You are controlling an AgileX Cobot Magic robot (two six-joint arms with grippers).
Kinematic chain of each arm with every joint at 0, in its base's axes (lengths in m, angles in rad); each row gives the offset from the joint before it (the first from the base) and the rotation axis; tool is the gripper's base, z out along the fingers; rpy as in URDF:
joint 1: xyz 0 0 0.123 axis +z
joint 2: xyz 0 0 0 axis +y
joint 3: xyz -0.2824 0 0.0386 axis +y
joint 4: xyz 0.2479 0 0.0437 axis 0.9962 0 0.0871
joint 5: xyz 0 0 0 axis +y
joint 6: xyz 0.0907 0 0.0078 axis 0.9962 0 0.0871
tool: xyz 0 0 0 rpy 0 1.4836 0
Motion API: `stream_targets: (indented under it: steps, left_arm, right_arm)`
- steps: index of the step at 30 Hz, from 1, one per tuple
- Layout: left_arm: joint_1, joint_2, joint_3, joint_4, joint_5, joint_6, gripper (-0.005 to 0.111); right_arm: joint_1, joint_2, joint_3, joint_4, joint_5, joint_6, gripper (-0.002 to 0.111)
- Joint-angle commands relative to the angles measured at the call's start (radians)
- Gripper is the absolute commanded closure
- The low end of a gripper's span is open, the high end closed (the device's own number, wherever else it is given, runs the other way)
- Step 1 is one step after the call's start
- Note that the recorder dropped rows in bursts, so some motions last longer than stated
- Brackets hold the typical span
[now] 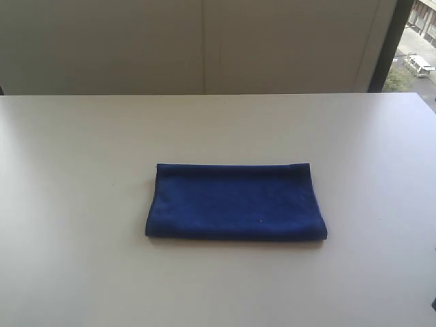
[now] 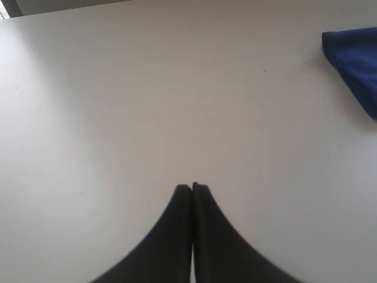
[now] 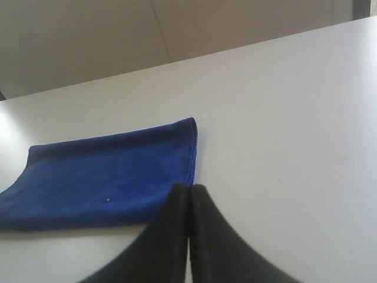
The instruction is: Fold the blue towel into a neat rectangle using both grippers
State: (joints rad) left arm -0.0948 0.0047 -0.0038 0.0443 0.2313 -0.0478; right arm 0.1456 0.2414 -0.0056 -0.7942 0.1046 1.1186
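The left gripper [image 2: 192,187] has its 2 narrow black jaws pressed tip to tip with nothing between them. It hangs over bare white table [image 1: 82,204], and only 1 corner of the blue towel [image 2: 353,65] shows, well apart from the tips. The right gripper [image 3: 189,187] is likewise fully closed and empty, its tips well above the table and clear of the towel, only overlapping its stitched short edge [image 3: 193,147] in the wrist view. In the exterior view neither arm appears. The towel [image 1: 236,202] lies alone in the centre of the frame, slightly below the middle, already folded into a flat rectangle. Its rounded fold runs along the lower edge and its layered edges meet along the upper one. I judge the folding done or very nearly so, with both arms clear of the cloth. If 1 more fold is wanted, both grippers would need to open, drop onto the 2 corners of a short side and carry them across together, keeping the edges aligned.
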Motion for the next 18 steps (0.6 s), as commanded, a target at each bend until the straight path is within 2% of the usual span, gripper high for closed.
stream_targets:
  steps: [1,15,18]
  left_arm:
    - [0.005,-0.005,0.004,0.002,-0.005,0.000,0.107]
    - [0.005,-0.005,0.004,0.002,-0.005,0.000,0.107]
    - [0.005,-0.005,0.004,0.002,-0.005,0.000,0.107]
  right_arm:
    - [-0.006,-0.004,0.006,-0.003,0.004,0.002,0.108]
    - [-0.006,-0.004,0.006,-0.003,0.004,0.002,0.108]
    - [-0.049,-0.102,0.006,0.002,0.004,0.014,0.108]
